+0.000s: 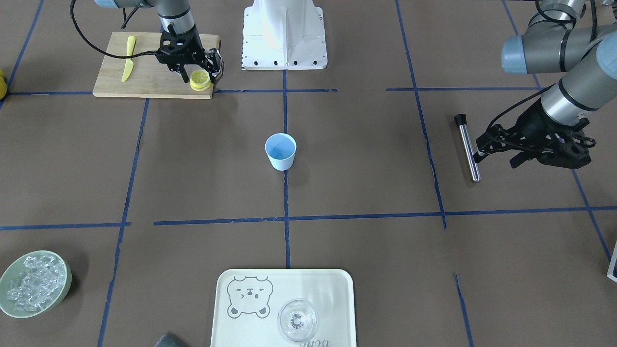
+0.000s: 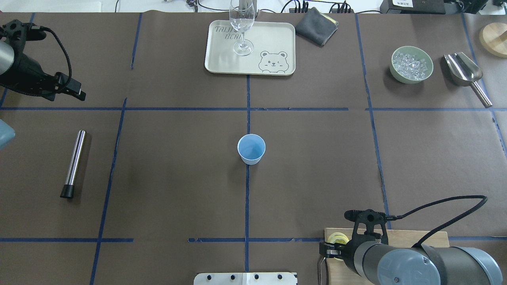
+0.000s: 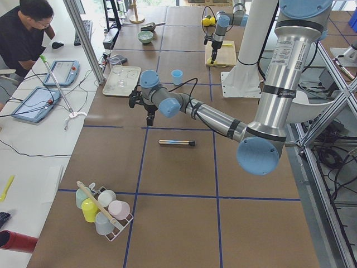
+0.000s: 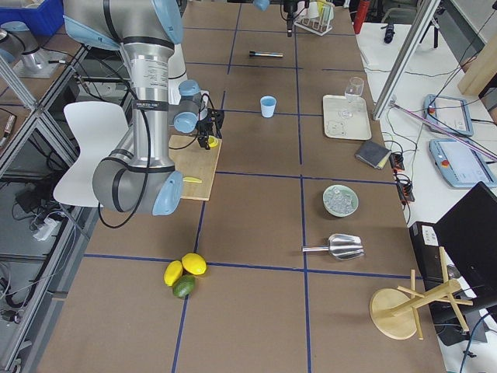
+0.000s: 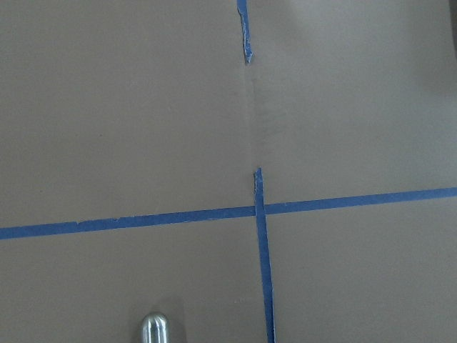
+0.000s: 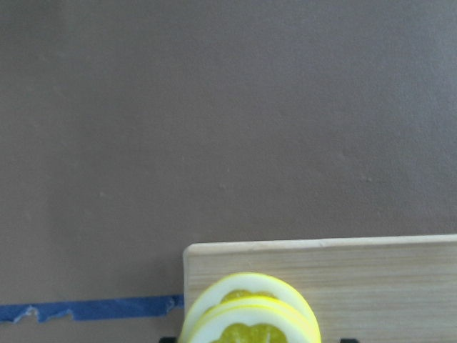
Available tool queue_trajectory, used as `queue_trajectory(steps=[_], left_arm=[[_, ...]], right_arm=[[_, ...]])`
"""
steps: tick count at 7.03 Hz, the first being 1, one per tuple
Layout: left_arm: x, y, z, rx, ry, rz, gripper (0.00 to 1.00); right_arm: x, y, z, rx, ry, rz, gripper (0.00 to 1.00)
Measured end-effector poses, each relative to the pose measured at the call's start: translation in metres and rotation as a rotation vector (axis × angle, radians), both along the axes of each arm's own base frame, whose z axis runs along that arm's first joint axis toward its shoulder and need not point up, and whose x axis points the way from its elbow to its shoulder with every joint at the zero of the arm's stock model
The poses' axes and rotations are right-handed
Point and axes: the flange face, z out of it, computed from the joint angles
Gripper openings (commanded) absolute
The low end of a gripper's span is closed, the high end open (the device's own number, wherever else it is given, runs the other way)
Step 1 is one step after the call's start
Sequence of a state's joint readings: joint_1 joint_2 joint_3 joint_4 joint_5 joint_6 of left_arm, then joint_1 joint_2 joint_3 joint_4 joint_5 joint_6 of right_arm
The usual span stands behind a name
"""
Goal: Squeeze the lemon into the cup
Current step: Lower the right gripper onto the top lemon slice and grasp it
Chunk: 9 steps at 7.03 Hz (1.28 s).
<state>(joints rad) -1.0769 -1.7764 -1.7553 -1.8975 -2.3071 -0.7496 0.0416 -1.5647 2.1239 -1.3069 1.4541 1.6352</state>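
Observation:
A stack of yellow lemon slices (image 1: pixel 200 80) lies at the front corner of a wooden cutting board (image 1: pixel 149 77). It also shows in the right wrist view (image 6: pixel 248 325) and the overhead view (image 2: pixel 337 239). My right gripper (image 1: pixel 200 75) is open, low over the board, one finger on each side of the stack. The pale blue cup (image 1: pixel 280 150) stands upright and empty at the table's middle (image 2: pixel 251 148), far from both grippers. My left gripper (image 1: pixel 478 149) is open and empty, hovering beside a metal rod (image 1: pixel 468 147).
A yellow knife (image 1: pixel 128 58) lies on the board. A cream tray (image 1: pixel 328 289) holds a clear glass (image 1: pixel 297 320). A green bowl of ice (image 1: pixel 33 283), a metal scoop (image 2: pixel 465 73) and a grey cloth (image 2: pixel 317 25) sit on the far side. The robot base (image 1: pixel 284 33) is beside the board.

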Motion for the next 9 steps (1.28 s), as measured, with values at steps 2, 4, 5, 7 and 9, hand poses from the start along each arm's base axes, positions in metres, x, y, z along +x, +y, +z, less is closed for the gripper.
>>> queue_trajectory(steps=[2, 4, 5, 7, 9], left_arm=[[0.0, 0.0, 0.001, -0.001, -0.001, 0.001, 1.0], [0.0, -0.001, 0.001, -0.002, -0.001, 0.0, 1.0], [0.0, 0.0, 0.001, -0.002, -0.001, 0.0, 1.0], [0.0, 0.0, 0.0, -0.002, 0.0, -0.001, 1.0], [0.0, 0.0, 0.001, -0.003, 0.0, -0.001, 1.0]], right_arm=[[0.001, -0.002, -0.001, -0.001, -0.001, 0.003, 0.67], [0.003, -0.004, -0.001, -0.003, -0.002, 0.007, 0.65], [0.006, -0.006, -0.001, -0.004, -0.002, 0.009, 0.63], [0.018, -0.007, -0.001, -0.006, -0.001, 0.013, 0.59], [0.022, -0.007, 0.0, -0.006, 0.0, 0.013, 0.59]])
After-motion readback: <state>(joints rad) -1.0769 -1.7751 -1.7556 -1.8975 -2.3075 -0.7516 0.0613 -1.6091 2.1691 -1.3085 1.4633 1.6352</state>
